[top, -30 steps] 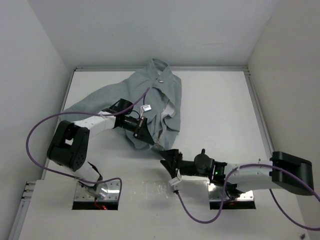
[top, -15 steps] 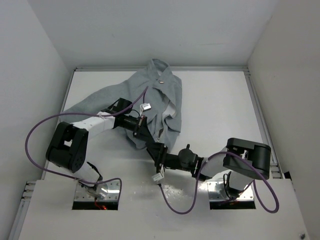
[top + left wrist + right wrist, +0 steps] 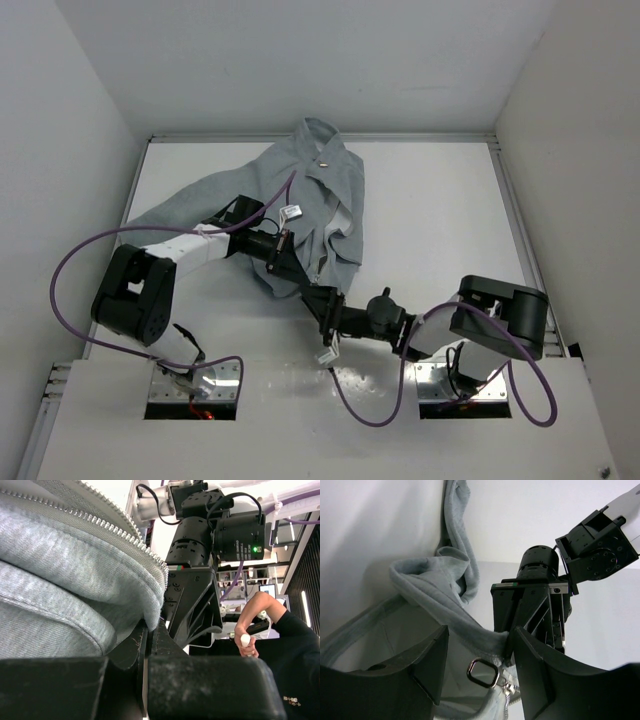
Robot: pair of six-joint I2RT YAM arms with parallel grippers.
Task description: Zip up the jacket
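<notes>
Near the front of a white table [image 3: 440,220], the bottom corner of a soft, light heather-grey sweatshirt-fabric jacket [image 3: 325,190] is seen pinched in the left gripper [image 3: 296,280]. Its 2 black fingers are pressed tight together on the hem, just beside the last zipper teeth [image 3: 115,530]. The grip appears to have been placed there so that the zip line is anchored and kept taut while the slider is drawn along it.

Directly opposite, almost nose to nose, the right gripper [image 3: 320,302] is held with its jaws roughly half apart and nothing clasped. A small oval metal ring pull [image 3: 482,673] is framed in the gap between them and, as far as can be told, is touched by neither finger. The next step is judged to be a closing on that ring.

The jacket itself is spread from the table's far middle down toward the arms, with 1 long sleeve trailed out to the left. The front is laid open in rumpled folds and a paler lining is exposed. The zipping is judged to be barely begun, if at all.
</notes>
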